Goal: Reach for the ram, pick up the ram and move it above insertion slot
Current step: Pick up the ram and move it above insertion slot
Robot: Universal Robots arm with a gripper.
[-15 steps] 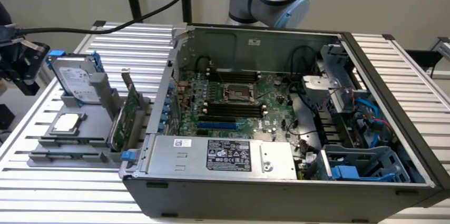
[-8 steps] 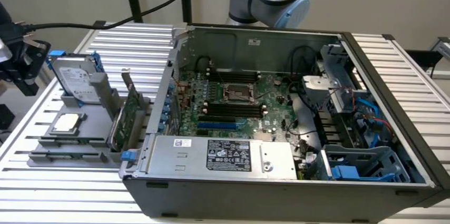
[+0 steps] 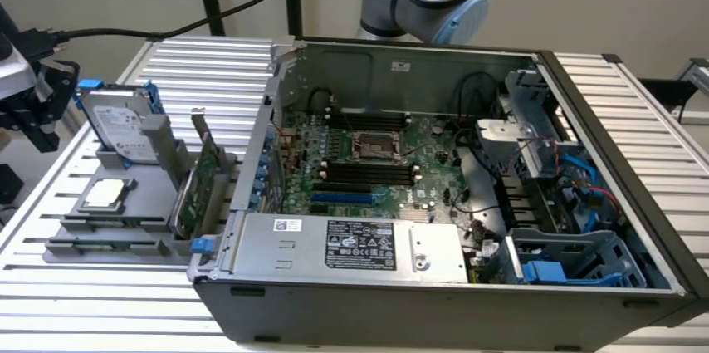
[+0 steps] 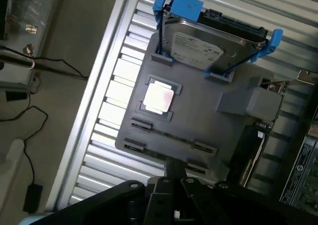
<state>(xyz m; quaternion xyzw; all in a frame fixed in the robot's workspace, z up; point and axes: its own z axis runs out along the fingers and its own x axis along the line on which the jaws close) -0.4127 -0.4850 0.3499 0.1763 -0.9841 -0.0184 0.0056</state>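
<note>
Wrist view: gripper (image 4: 175, 171) looks clenched, poised above grey holder (image 4: 208, 123); hard drive (image 4: 198, 43) label unreadable.

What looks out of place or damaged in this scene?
Nothing stands out. The hard drive leans in its blue bracket on the grey holder, seemingly by design; the processor chip lies flat, and the open case shows no spill.

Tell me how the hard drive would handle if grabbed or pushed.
The hard drive looks like a rigid metal block, so probably stiff and heavy for its size. It leans propped in the gray holder, so a sideways push might tip it. Its smooth lid could be slippery; the blue bracket likely grips better.
</note>
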